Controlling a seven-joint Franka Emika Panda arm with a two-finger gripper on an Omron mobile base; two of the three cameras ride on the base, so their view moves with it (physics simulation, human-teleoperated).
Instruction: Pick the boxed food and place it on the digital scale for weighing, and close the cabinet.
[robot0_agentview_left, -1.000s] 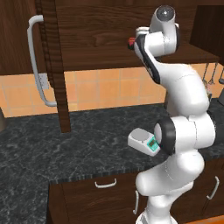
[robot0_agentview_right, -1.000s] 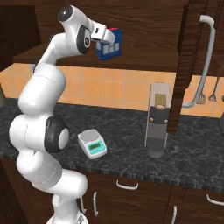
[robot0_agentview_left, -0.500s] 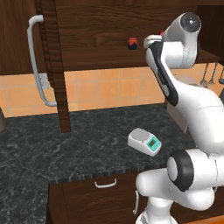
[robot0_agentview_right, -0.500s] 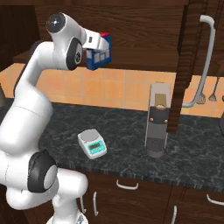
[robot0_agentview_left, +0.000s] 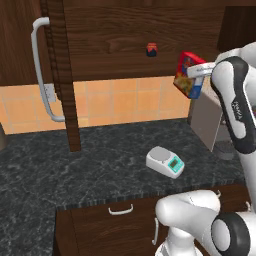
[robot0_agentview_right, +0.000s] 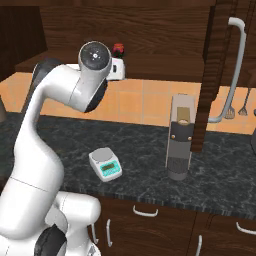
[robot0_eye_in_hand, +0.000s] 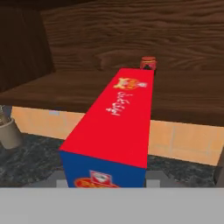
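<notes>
Box (robot0_agentview_left: 188, 75) hangs in the air, clenched in the jaws of the gripper (robot0_agentview_left: 199, 75) at the end of the white arm (robot0_agentview_left: 234, 100), at about 2 o'clock in the left base view. It is tilted, red front with yellow picture facing the camera, and sits in front of the open cabinet (robot0_agentview_left: 125, 35), well above the surface (robot0_agentview_left: 90, 165). From the hand camera the box's long red face (robot0_eye_in_hand: 116, 113) runs away from the lens toward a small red jar (robot0_eye_in_hand: 148, 63) standing on the cabinet shelf (robot0_eye_in_hand: 65, 87) at 12 o'clock.

Scale (robot0_agentview_left: 165, 161) lies flat on the dark speckled surface, at about 6 o'clock from the box and well apart from it, teal display toward the front edge. In the right base view it sits at 7 o'clock (robot0_agentview_right: 105, 164), with a tall grey coffee machine (robot0_agentview_right: 180, 142) to its right. The cabinet door (robot0_agentview_left: 60, 75) stands open, edge-on, its long grey bar handle (robot0_agentview_left: 42, 70) at 9 o'clock.
</notes>
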